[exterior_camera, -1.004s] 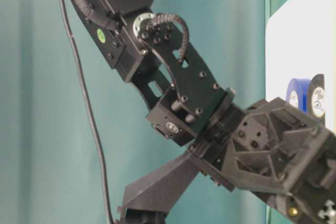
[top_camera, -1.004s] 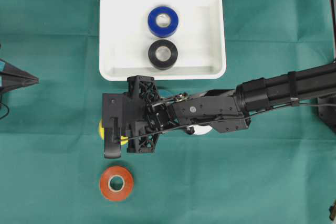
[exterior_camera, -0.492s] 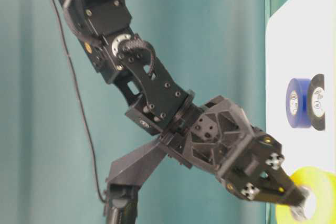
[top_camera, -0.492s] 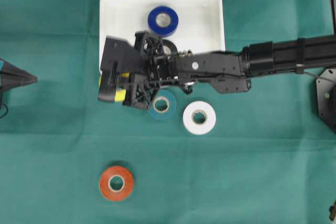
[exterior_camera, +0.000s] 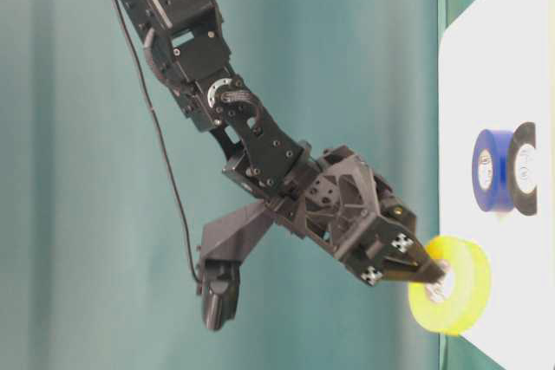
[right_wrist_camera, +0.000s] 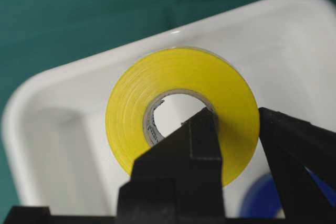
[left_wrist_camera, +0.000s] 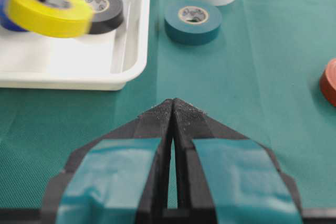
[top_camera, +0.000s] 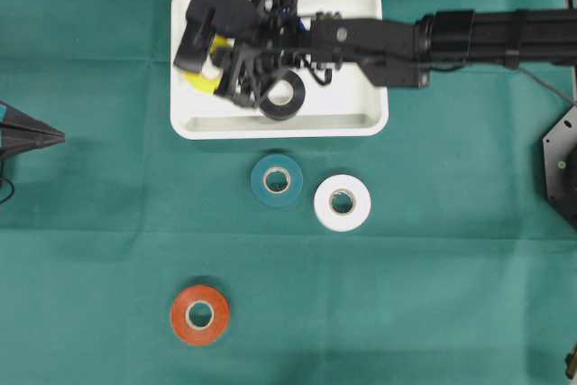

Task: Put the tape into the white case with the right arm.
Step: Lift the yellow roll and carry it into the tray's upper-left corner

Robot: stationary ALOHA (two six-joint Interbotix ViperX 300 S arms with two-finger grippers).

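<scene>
Over the left part of the white case (top_camera: 365,60), we have the right gripper (exterior_camera: 434,276) clamped through the wall of the yellow tape (exterior_camera: 451,285), one finger in its core; the tray floor lies directly beneath, so release needs only lowering.

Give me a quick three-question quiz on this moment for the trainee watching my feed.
1. True or false: the right gripper is shut on the yellow tape.
2. How many tape rolls lie on the green cloth outside the white case?
3. Multiple choice: the yellow tape is now A) on the cloth, B) held over the white case, C) lying flat beside the orange tape.

Key:
1. True; one finger goes through its core.
2. Three: teal tape, white tape and orange tape.
3. B.
</scene>
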